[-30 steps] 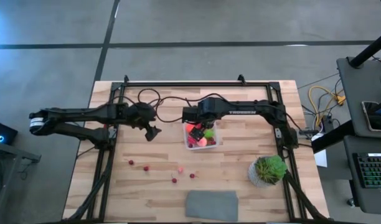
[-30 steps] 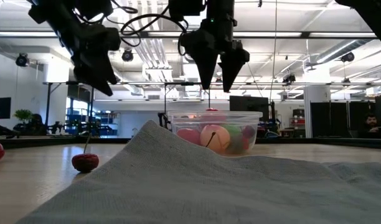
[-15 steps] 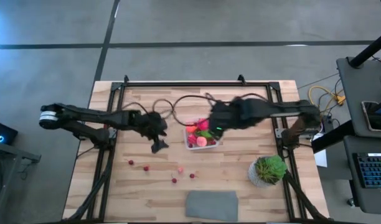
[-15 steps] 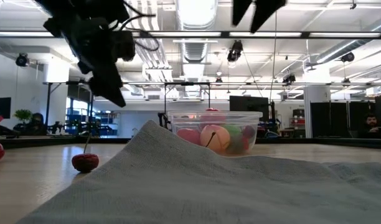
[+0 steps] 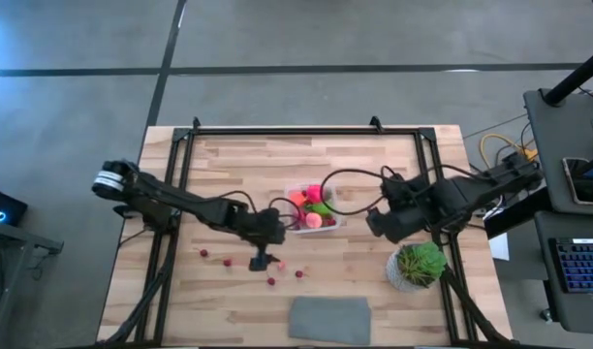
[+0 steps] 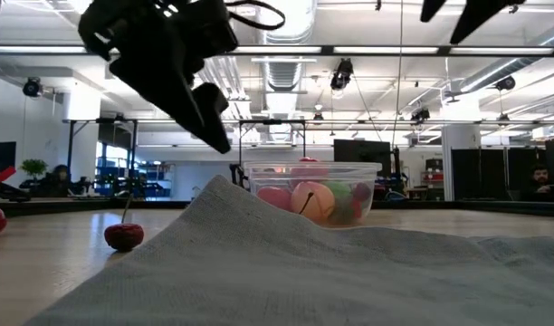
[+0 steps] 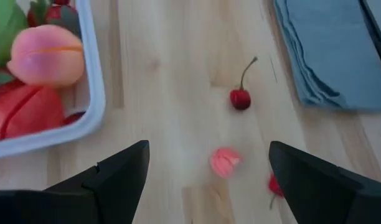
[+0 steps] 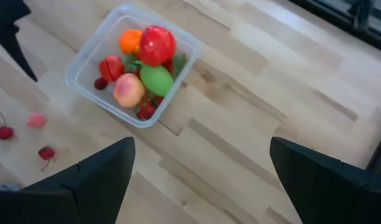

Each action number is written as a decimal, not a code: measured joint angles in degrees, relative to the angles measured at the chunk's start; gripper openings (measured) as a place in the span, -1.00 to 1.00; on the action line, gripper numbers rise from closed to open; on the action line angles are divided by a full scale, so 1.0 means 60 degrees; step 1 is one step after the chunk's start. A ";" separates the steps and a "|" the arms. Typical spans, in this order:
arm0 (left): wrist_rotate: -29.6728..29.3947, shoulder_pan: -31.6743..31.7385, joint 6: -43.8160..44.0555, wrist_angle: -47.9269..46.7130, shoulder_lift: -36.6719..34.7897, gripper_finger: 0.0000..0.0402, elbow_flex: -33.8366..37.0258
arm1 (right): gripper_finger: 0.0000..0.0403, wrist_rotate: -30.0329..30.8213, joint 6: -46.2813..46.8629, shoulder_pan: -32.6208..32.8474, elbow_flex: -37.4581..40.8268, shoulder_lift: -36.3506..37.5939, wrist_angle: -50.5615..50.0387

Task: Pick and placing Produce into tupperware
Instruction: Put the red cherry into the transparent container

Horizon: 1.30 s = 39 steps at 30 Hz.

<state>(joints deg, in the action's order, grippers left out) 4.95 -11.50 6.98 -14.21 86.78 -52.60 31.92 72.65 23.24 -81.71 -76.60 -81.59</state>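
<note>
Produce lies in two lots on your tabletop: most of it sits piled in the tupperware, and a few pieces lie loose on the pale wood planks. Your left pincer hangs over the loose ones with its fingers spread wide and nothing between them; in its wrist view a small pink piece lies between the two dark fingertips, a dark red cherry with a thin stem just beyond it, and another red bit beside one finger. The tub stands just beside this pincer, apart from it.

Your right pincer is held off to the tub's side, near the potted plant, fingers likewise wide and empty.

The tub is clear, thin-walled plastic, square with rounded corners. Inside are smooth, rounded pieces: a glossy red one, an orange one, a green one and a peach-pink one. A folded grey cloth lies flat at the tabletop's edge.
</note>
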 joint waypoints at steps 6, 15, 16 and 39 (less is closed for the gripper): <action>-0.0129 -0.0229 0.0278 -0.1561 0.0588 0.47 -0.0726 | 0.81 -0.0131 0.0460 0.0415 0.0538 0.0262 0.0019; -0.0407 -0.0702 0.4424 -0.4346 -0.0479 0.23 -0.0783 | 0.81 0.0035 0.0139 0.0719 0.0583 0.0259 0.0015; -0.0631 -0.0814 0.5071 -0.4614 -0.0677 0.23 -0.0718 | 0.81 0.0145 0.0066 0.0714 0.0587 0.0259 0.0001; -0.0701 -0.3207 0.7310 -0.8653 -0.2025 0.35 0.0981 | 0.81 0.1140 0.0531 0.0435 0.0623 0.0259 0.0016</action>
<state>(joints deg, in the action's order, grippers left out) 0.74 -30.75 50.84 -66.13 74.64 -46.71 38.76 75.84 25.85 -77.97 -75.05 -81.49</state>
